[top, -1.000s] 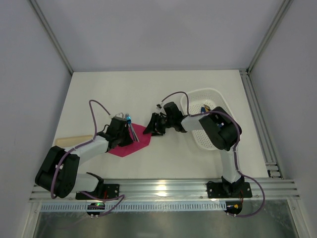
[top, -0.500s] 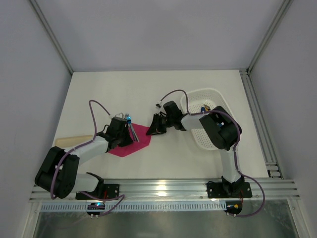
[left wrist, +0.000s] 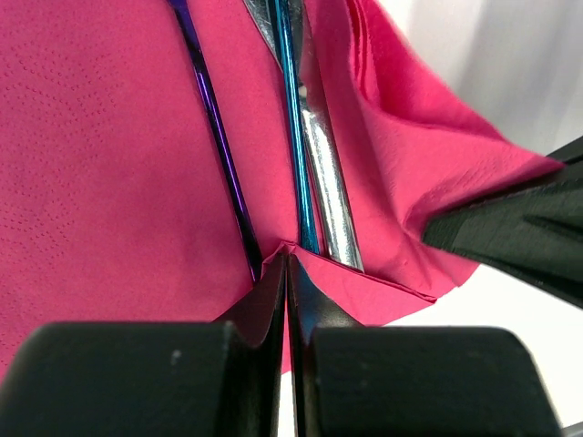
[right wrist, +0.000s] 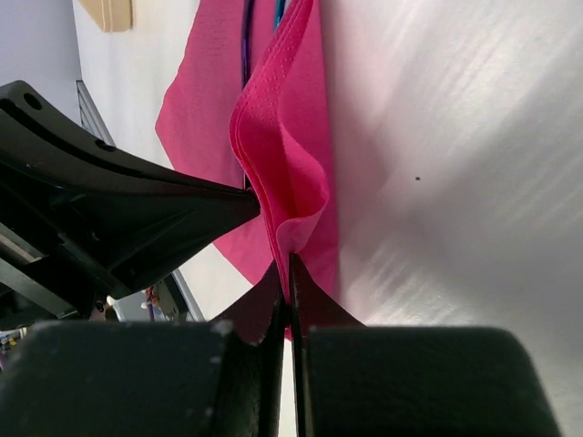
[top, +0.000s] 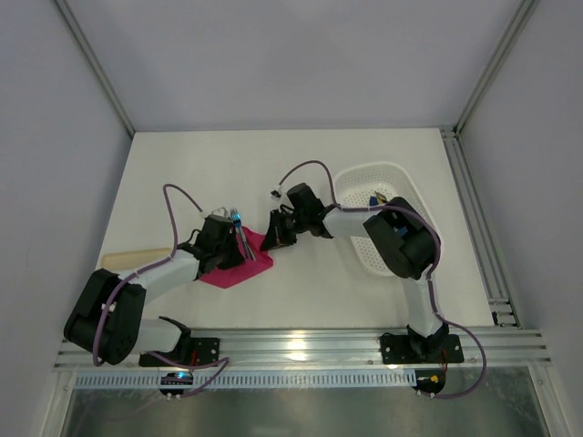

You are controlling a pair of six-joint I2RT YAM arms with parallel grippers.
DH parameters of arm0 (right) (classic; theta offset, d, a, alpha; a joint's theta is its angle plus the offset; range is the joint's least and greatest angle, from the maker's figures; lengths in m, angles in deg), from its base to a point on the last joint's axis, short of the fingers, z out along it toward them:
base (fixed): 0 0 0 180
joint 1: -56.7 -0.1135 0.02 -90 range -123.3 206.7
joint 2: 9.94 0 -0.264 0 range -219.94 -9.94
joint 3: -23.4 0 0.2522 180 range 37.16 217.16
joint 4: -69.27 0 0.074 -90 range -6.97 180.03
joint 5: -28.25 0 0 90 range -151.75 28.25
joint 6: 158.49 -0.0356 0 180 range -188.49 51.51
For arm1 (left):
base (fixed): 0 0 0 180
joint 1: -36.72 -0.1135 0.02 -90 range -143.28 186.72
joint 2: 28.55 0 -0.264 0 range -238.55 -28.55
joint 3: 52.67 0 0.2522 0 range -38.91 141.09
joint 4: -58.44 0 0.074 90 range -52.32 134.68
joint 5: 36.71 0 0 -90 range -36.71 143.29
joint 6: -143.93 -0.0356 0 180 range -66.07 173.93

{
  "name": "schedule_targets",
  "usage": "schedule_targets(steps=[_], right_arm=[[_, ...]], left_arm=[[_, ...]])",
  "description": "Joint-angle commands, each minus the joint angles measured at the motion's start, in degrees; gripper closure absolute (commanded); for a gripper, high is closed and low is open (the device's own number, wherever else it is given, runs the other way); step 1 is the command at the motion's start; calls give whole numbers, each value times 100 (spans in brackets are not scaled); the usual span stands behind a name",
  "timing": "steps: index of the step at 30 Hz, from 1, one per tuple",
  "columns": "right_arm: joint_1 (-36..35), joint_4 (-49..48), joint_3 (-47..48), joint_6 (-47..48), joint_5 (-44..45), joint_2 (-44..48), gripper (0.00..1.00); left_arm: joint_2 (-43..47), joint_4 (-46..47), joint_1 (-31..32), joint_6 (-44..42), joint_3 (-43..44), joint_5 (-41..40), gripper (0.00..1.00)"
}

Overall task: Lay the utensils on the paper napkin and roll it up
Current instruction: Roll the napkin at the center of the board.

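The magenta paper napkin [top: 239,271] lies between the two arms, with its right corner lifted and folded back towards the left. The utensils [top: 242,238] rest on it side by side: a thin purple handle [left wrist: 221,150], a blue one [left wrist: 291,127] and a shiny silver one [left wrist: 330,196]. My left gripper [left wrist: 287,260] is shut on the napkin's near edge, just below the utensil ends. My right gripper [right wrist: 289,266] is shut on the raised fold of the napkin [right wrist: 284,137]. In the top view the two grippers, left [top: 231,252] and right [top: 268,243], nearly meet over the sheet.
A white perforated basket [top: 364,169] stands at the right, with a small item inside, partly hidden by the right arm. A pale beige flat stick [top: 127,259] lies left of the left arm. Aluminium rails run along the table's right and near edges.
The right gripper has shut on the napkin's right corner and moved left, pulling that corner up and over towards the utensils. The left gripper has stayed shut in place.
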Motion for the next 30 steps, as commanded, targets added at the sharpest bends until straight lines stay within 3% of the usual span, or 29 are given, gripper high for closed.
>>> schedule_targets(steps=[1,12,30], right_arm=[[-112,77,223,102,-31,305,96],[-271,16,451,-434,56,332,96],[-438,-1022,583,-1963,-58,24,96]], left_arm=[[88,111,-3,41,-79,-26,100],[150,155,-3,76,-150,-34,100],[290,199,-3,102,-273,-34,100]])
